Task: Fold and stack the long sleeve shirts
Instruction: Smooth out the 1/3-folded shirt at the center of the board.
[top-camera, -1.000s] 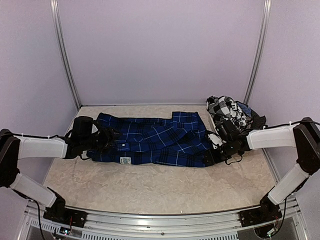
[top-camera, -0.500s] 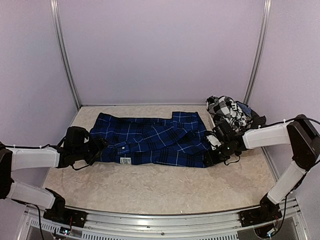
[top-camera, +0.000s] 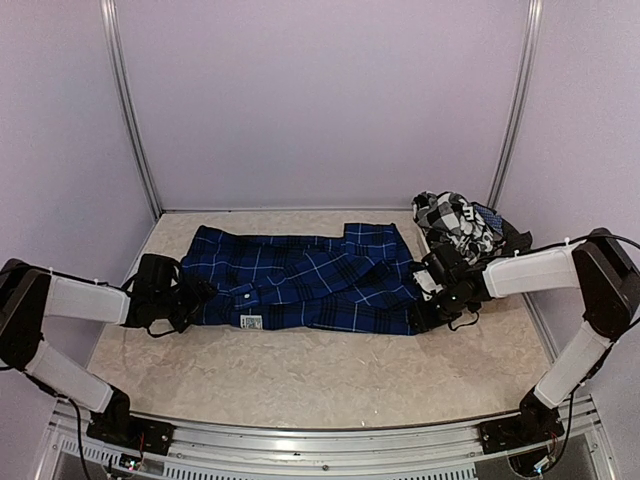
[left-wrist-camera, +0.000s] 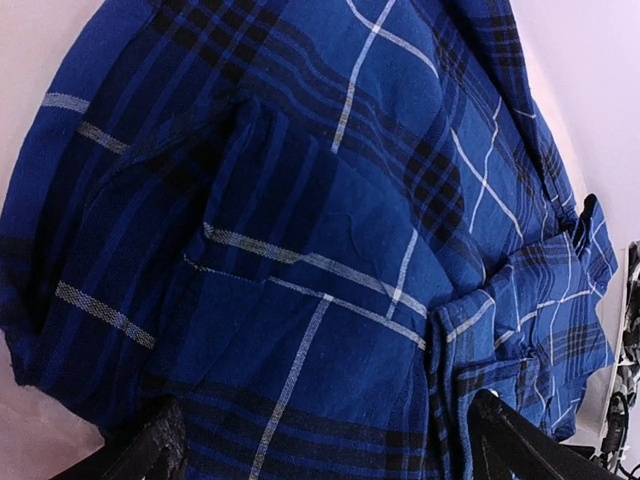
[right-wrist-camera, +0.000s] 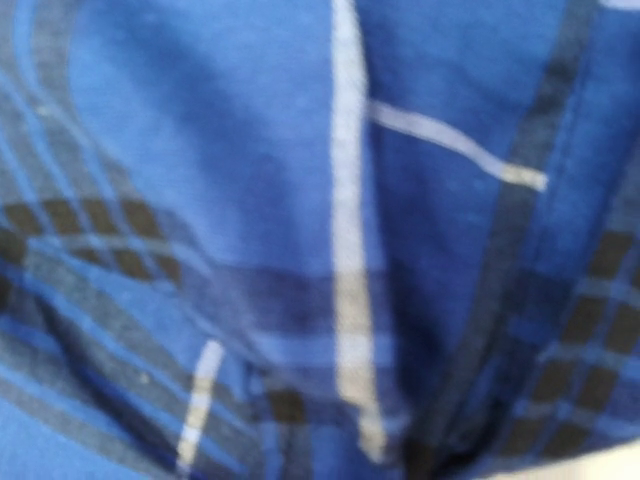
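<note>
- Found blue shirt (top-camera: 300, 280) stretched L-to-R across mid table (top-camera: 300, 385), folded into a long band w/ layers overlapping. Spotted white label (top-camera: 251, 321) at near edge.
- Found checked shirt (top-camera: 455, 222) bunched at far R corner, unfolded, just behind right gripper (top-camera: 428, 303). Prob. parked there to wait its turn.
- Saw left gripper (top-camera: 195, 298) low at blue shirt's L end, jaws wide apart. In wrist view, spotted fingertips (left-wrist-camera: 145, 455) well apart over flat cloth, nothing pinched. Read as lined up to take that end.
- Saw right gripper down at shirt's R end, against cloth. Wrist cam filled w/ blurred plaid, no fingers seen, so couldn't tell if clamped or apart.
- Judged grippers set at opposite ends so band could be handled evenly, w/o skew.
- Judged task early: 1st shirt mid-fold, 2nd not folded, no stack yet.
- Flagged risk: soft layers could slip or unfold if only one end got lifted.
</note>
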